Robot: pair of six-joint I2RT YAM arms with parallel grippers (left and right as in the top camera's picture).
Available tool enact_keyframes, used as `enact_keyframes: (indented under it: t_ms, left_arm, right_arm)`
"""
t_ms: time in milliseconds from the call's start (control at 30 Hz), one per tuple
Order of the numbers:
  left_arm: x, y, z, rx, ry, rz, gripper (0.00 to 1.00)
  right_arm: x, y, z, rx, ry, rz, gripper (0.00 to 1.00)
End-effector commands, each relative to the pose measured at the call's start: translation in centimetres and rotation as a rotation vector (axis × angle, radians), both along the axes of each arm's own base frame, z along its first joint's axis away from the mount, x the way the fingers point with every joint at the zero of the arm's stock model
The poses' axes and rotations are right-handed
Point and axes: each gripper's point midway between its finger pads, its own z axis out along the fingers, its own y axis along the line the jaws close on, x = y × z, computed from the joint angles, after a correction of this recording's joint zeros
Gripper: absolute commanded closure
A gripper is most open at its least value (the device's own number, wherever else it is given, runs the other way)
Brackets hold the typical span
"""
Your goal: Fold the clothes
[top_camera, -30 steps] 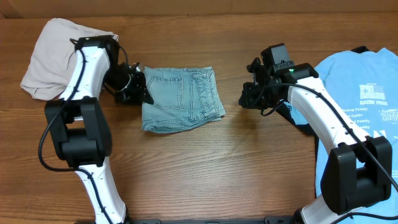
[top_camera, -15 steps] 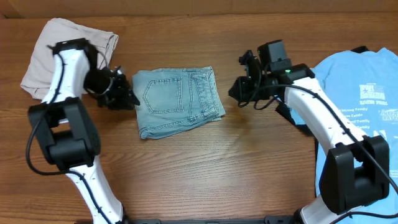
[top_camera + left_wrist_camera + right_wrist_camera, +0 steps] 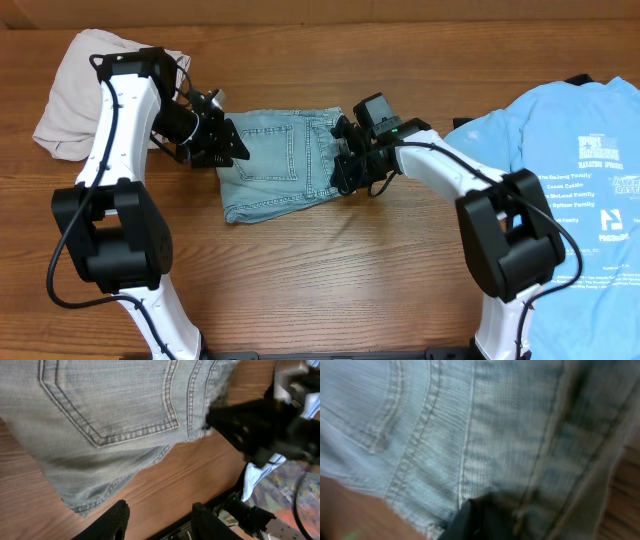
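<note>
My right jaws are shut tight, their dark tip down on the right edge of the jeans point(image 3: 285, 160), near a seam. Whether they pinch any denim I cannot tell. My left jaws stand partly open, fingertips point(image 3: 118, 519) apart with nothing between them, hovering at the jeans' left edge.

The jeans lie folded into a thick pad, back pocket up, in the middle of the worktop point(image 3: 330, 290). Beige trousers point(image 3: 65, 105) sit at the far left and a T-shirt point(image 3: 585, 170) at the right.

I judge the denim heavy for cloth, fairly stiff and not slippery, though its layers could slide apart. It is best taken at a stitched edge or corner, through all layers.

Half a second ago both jaws stood off the jeans over bare wood; now the right has come in to an edge and the left has risen.
</note>
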Motion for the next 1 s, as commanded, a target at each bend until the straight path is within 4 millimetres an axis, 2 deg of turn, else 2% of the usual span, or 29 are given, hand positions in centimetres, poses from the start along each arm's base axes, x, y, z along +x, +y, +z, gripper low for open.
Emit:
enact_keyframes:
  t_ms: [0,100,167,300,367,433,467,567,633,700,767,867,967]
  left_arm:
    - [-1.3,-0.3,-0.5,0.046,0.042,-0.020,0.57]
    - [-3.3,-1.0,-2.4,0.102,0.129,-0.049,0.56]
    - [-5.2,-1.3,-4.5,0.158,0.193,-0.080,0.56]
    - [-8.3,-1.5,-8.8,0.226,0.304,-0.042,0.63]
    - [-9.1,-1.4,-10.8,0.236,0.333,0.018,0.65]
    - [-8.8,-1.1,-12.8,0.256,0.313,0.081,0.66]
    - [-8.3,-1.0,-13.7,0.257,0.290,0.110,0.67]
    - [-6.1,0.0,-15.7,0.311,0.184,0.173,0.81]
    - [-4.3,1.5,-16.3,0.403,0.125,0.237,0.85]
    - [-1.7,2.8,-16.1,0.474,0.046,0.304,0.84]
    - [0.8,2.8,-15.2,0.459,-0.030,0.332,0.73]
    - [4.6,1.3,-12.6,0.359,-0.130,0.350,0.68]
    - [7.9,-0.5,-8.9,0.242,-0.220,0.338,0.64]
  right_arm:
    - [0.0,-2.8,-3.6,-0.176,0.076,-0.140,0.96]
    - [-2.0,-4.0,-3.8,-0.234,0.174,-0.182,0.96]
    - [-2.9,-4.5,-3.5,-0.255,0.211,-0.182,0.96]
    - [-3.2,-5.0,-3.5,-0.282,0.219,-0.183,0.96]
    - [-3.2,-4.9,-3.3,-0.279,0.215,-0.183,0.96]
    - [-3.0,-4.9,-2.9,-0.274,0.208,-0.184,0.96]
    - [-3.0,-4.8,-2.6,-0.273,0.206,-0.184,0.96]
    - [-3.0,-4.8,-1.0,-0.267,0.193,-0.181,0.96]
    - [-2.8,-4.7,0.6,-0.254,0.169,-0.175,0.96]
    - [-2.3,-4.5,2.5,-0.227,0.109,-0.153,0.96]
    - [-1.4,-4.1,4.5,-0.190,0.032,-0.136,0.96]
    - [0.8,-3.0,6.8,-0.126,-0.118,-0.101,0.96]
    - [3.5,-2.4,7.7,-0.101,-0.242,-0.111,0.96]
